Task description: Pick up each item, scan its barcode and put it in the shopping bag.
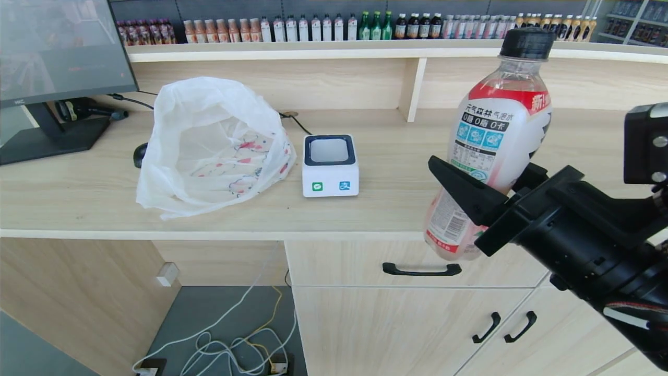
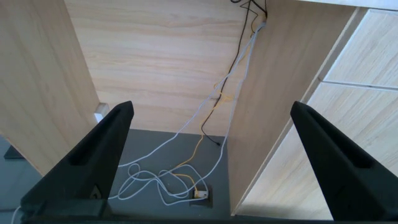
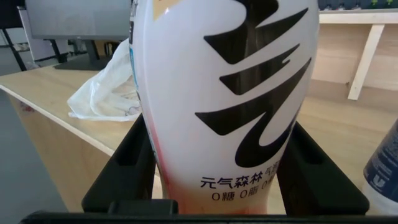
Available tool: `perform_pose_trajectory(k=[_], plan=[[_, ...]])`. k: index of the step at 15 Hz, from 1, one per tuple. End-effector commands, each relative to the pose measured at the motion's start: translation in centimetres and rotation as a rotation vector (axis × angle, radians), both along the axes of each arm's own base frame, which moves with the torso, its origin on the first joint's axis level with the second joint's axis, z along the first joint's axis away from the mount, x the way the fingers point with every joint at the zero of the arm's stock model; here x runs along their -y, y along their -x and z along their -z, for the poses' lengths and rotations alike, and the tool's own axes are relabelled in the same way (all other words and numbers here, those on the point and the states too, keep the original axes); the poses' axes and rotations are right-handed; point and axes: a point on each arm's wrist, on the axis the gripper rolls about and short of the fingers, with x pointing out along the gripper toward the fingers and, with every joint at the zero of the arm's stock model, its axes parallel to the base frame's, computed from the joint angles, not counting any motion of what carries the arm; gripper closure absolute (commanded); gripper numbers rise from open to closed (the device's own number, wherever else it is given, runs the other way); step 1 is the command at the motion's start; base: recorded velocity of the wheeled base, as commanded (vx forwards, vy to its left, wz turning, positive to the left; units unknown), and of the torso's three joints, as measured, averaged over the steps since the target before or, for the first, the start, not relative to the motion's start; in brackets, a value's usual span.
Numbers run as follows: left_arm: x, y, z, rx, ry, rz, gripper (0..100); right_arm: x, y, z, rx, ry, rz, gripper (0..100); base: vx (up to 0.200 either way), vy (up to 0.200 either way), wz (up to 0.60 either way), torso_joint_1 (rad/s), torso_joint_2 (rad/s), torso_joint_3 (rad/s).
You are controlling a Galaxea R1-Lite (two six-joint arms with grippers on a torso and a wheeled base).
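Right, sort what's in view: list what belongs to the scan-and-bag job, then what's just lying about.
Job in hand:
- bottle, held in the right gripper
- white scanner box
- shopping bag, open on the counter

Lying about:
- monitor
- mouse beside the bag
- row of bottles along the back
- cables under the counter

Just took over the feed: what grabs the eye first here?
The bottle, held near upright in the right gripper at right, before the counter's front edge. Then the open bag on the counter's left, with the white scanner beside it.
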Motion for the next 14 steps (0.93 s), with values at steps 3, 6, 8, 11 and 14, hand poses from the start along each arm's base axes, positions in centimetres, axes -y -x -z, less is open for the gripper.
perform_pose_trajectory(k=[3, 6, 8, 11, 14], plan=[[0.0, -0.01, 0.0, -0.001, 0.001, -0.001, 0, 0.17, 0.12, 0.02, -0.002, -0.002, 0.003, 100, 0.0, 0.2, 0.0, 0.001, 0.0, 0.001], [0.0, 0.0, 0.0, 0.0, 0.001, -0.001, 0, 0.17, 0.12, 0.05, -0.001, -0.003, 0.003, 100, 0.0, 0.2, 0.0, 0.001, 0.0, 0.004], [0.0, 0.0, 0.0, 0.0, 0.001, -0.001, 0, 0.17, 0.12, 0.09, -0.002, -0.002, 0.003, 100, 0.0, 0.2, 0.0, 0.002, 0.0, 0.005], [0.0, 0.0, 0.0, 0.0, 0.001, -0.001, 0, 0.28, 0.23, 0.38, -0.003, 0.006, 0.007, 100, 0.0, 0.0, 0.0, 0.0, 0.0, 0.0], [0.0, 0.0, 0.0, 0.0, 0.0, -0.001, 0, 0.44, 0.4, 0.61, -0.007, 0.016, 0.008, 100, 0.0, 0.0, 0.0, 0.0, 0.0, 0.0]])
